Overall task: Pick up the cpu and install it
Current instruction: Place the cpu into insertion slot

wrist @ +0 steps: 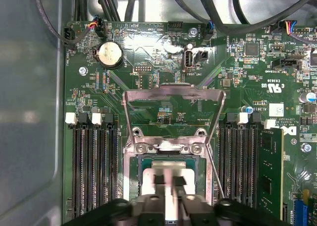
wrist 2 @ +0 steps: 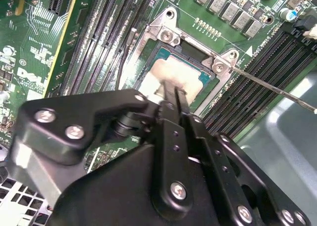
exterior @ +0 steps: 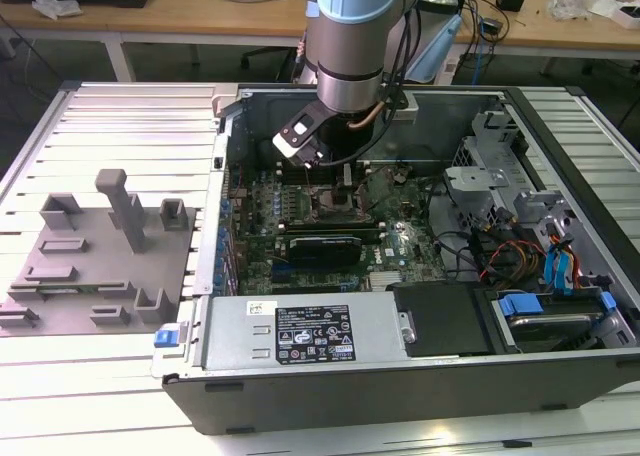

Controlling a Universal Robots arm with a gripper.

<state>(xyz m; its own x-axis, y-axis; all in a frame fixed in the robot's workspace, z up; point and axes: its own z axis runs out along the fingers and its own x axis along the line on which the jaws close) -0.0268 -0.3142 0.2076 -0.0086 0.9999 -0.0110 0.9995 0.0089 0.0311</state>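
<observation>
inside an open dark grey computer case (exterior: pixel 420 396) on a slatted metal table (exterior: pixel 90 396), the black gripper (wrist: pixel 170 179) sits over the thin silvery square cpu (wrist: pixel 147 182), which lies in the green motherboard's socket (wrist: pixel 132 186). whether the gripper is clamped on it i cannot tell. the cpu is probably light, stiff and fragile, and best held by opposite edges.

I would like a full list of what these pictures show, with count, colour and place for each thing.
table: one, silvery, slatted, under everything
computer case: one, dark grey, open, on the table
fixture block: one, grey, on the table, at the exterior view's left of the case
motherboard: one, green, inside the case
power supply: one, grey, in the case, nearest the exterior camera
coin battery: one, silvery, on the motherboard
load plate: one, silvery, swung open
cpu: one, silvery, within the socket frame
arm: one, grey and blue, reaching into the case
claw: one, black, over the cpu
</observation>
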